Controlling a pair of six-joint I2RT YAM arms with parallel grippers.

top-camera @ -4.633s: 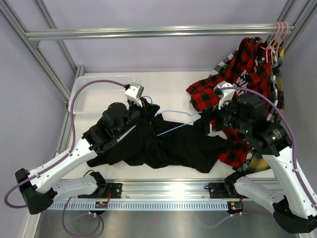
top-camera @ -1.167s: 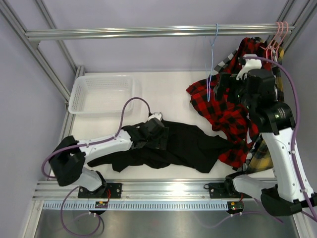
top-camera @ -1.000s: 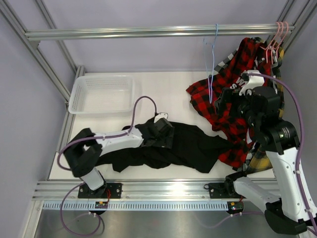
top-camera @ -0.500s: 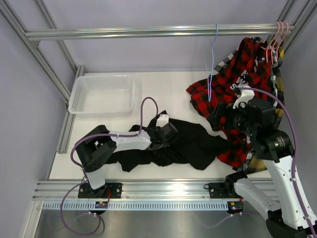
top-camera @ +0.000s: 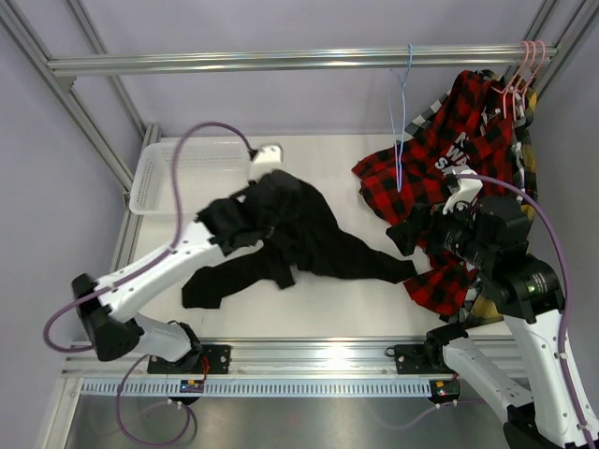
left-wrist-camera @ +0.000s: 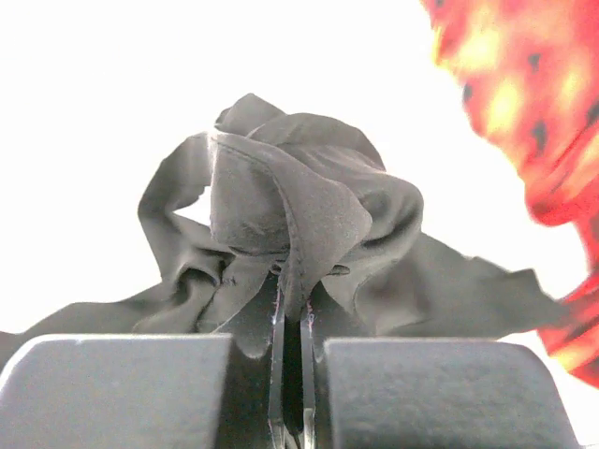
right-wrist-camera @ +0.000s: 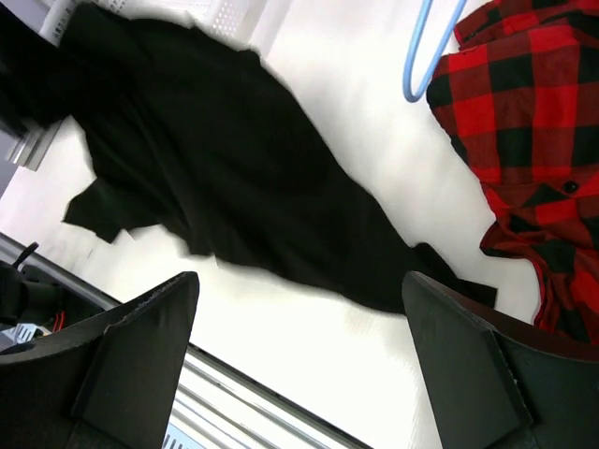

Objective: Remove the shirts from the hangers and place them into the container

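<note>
Left hand (left-wrist-camera: 292,313) pinched tight on a bunched fold of the black shirt (top-camera: 314,238); in the left wrist view the fabric is gathered in a puff right above the closed fingertips; from the top view that gripped end is raised above the tabletop (top-camera: 328,164), just beside the right end of the white slotted basket (top-camera: 140,187); rest of the black shirt trails down and across the tabletop, one tail stretched out toward the right arm, another dark flap lying toward the near left; no part of the shirt seen inside the basket, though the left arm and its purple cable (top-camera: 187,159) cross over part of it; right hand (top-camera: 404,234) spread wide and holding nothing, hovering over the stretched tail of the black shirt near the red-and-black plaid shirt (top-camera: 421,187); right wrist view shows both fingers (right-wrist-camera: 131,365) far apart with black cloth and bare tabletop between them; red-and-black plaid shirt hangs from the pink hangers (top-camera: 524,65) at the right end of the metal rail (top-camera: 281,62), its lower part spilling onto the tabletop; light blue hanger (top-camera: 401,122) hooked on the rail, bare; yellow-and-dark plaid shirt (top-camera: 482,307) showing behind the right arm; black-and-white check shirt (top-camera: 429,110) peeking from behind the red plaid
</note>
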